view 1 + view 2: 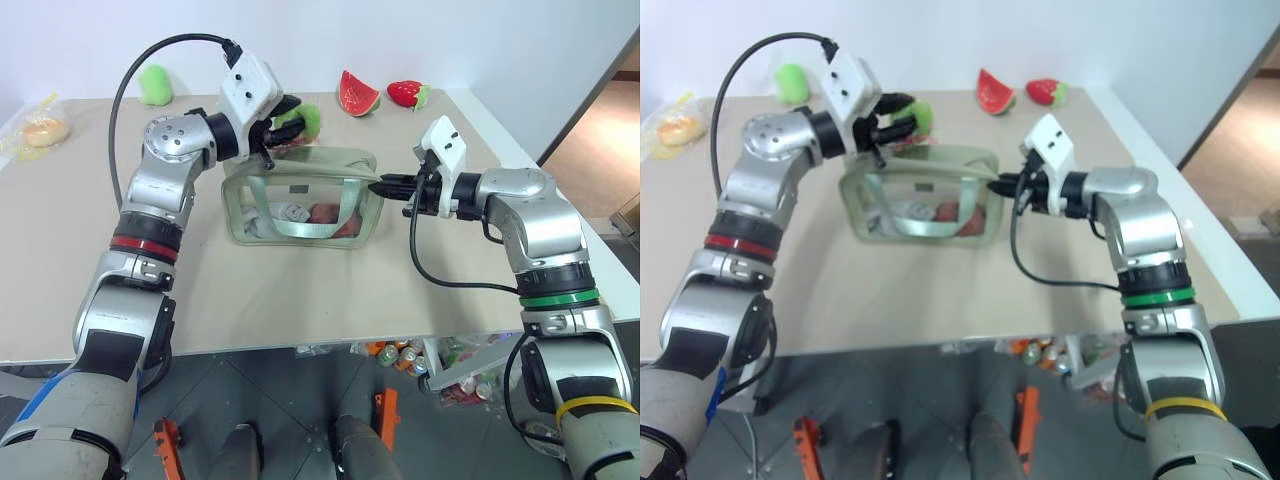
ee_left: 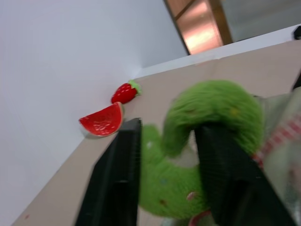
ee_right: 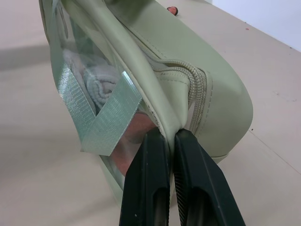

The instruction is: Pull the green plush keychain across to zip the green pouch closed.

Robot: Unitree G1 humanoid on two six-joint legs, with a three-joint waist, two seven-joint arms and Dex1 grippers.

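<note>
Right gripper (image 1: 378, 186) is nearest of the working parts: fingers pressed together, pinching the end seam of the green pouch (image 1: 300, 200) at its right end; the right wrist view shows the two black fingers (image 3: 146, 183) clamped on the fabric edge just below where the zipper (image 3: 197, 94) curves down. Pouch sits upright on the beige table (image 1: 300, 300), roughly centre, clear window panel facing the camera, with rolled white cloth and something red visible inside and a pale green strap (image 3: 101, 122) across the window. Left gripper (image 1: 275, 125) is over the pouch's top at its left-rear side, fingers spread apart with the green plush keychain (image 2: 207, 141) between them; plush is bent around one finger, and whether it is actually gripped I cannot tell. Far side of table: loose green plush (image 1: 155, 85), watermelon slice toy (image 1: 358, 95), strawberry toy (image 1: 405, 93), bagged bread roll (image 1: 45, 128) at the far left corner. No readable brand, label or writing anywhere on pouch or toys.
</note>
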